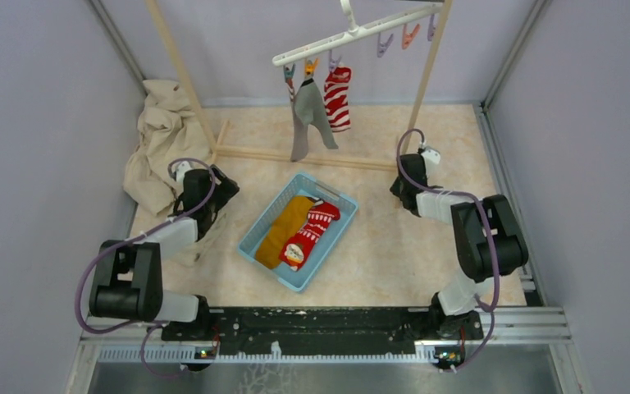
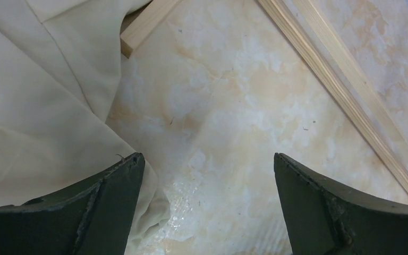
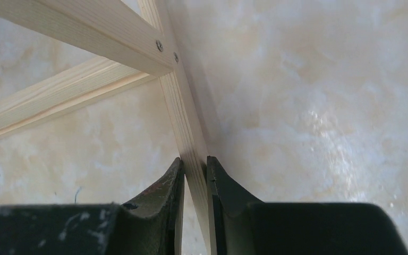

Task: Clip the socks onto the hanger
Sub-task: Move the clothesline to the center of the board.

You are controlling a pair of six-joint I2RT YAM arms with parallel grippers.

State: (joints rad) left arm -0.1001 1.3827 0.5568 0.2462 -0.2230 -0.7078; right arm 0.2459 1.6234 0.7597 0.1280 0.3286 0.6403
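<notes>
**sockdrawer99:** ok so where are the two socks at?

**yam_lurker:** both are lying in the blue basket (image 1: 332, 242) in the middle of the surface (image 1: 377, 246), lengthwise and side by side. The mustard-yellow sock (image 1: 283, 230) is on the left half. The red sock with white bands (image 1: 310, 234) is touching it on the right, white toe patch at the near end. Neither one's on a peg yet.

**sockdrawer99:** and the hanger?

**yam_lurker:** the white hanger (image 1: 353, 34) is up at the back, hooked on the wooden rack (image 1: 184, 78) and tilted so its left end sits lower. A grey sock (image 1: 308, 115) and a red-and-white striped sock (image 1: 338, 98) dangle from pegs at that left end, right next to each other. The pegs further right (image 1: 410, 34) just dangle on their own.

**sockdrawer99:** what about the arms?

**yam_lurker:** the left pincer (image 2: 207, 159) is spread wide apart with only bare surface between the fingers. It's left of the basket, and a crumpled cream cloth (image 1: 160, 139) reaches up against its left finger. The right pincer (image 3: 195, 159) is over to the right of the basket by the rack's foot. Its fingers are pulled almost together, just a thin slit between them. A wooden strip of the rack base lines up with that slit in the wrist view, and honestly I can't tell if the fingers touch it or sit above it. Both pincers are well apart from the socks in the basket.
</notes>
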